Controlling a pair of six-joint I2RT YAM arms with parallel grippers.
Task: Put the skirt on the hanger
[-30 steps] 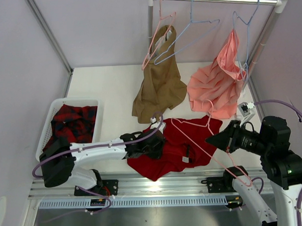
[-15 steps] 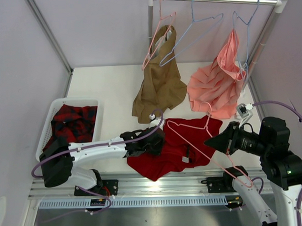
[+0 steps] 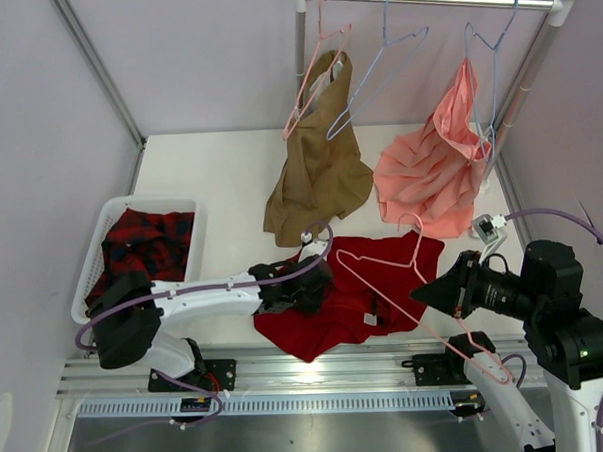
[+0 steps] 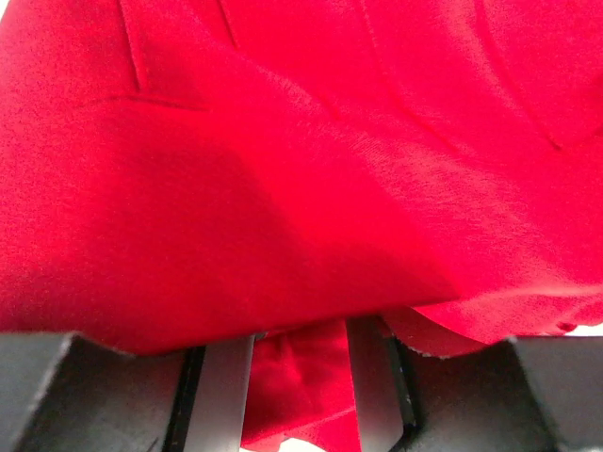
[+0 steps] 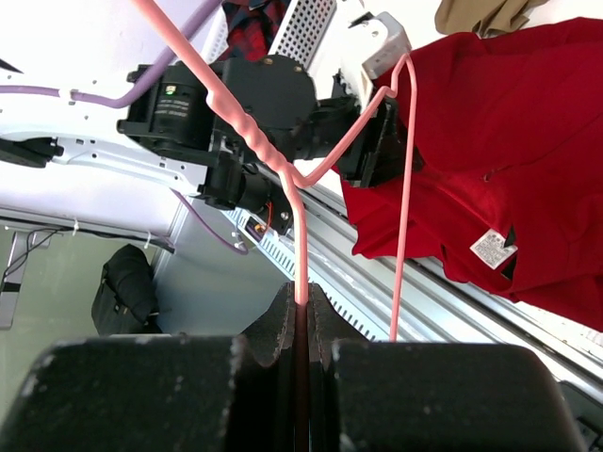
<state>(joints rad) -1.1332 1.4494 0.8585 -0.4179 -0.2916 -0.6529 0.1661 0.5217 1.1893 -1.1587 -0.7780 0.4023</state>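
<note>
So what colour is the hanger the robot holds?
Pale pink; the hanger shows best in the right wrist view.

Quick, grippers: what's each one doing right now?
Left gripper: jaws closing on a fold of the plain deep-red cloth skirt.
Right gripper: jaws closed on the thin pale-pink wire hanger.

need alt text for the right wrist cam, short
The right claw is shut on the wire of the pale-pink hanger, which rises up and left from its tips. Behind it lies the deep-red skirt, white label showing, with the left claw at its edge.
</note>
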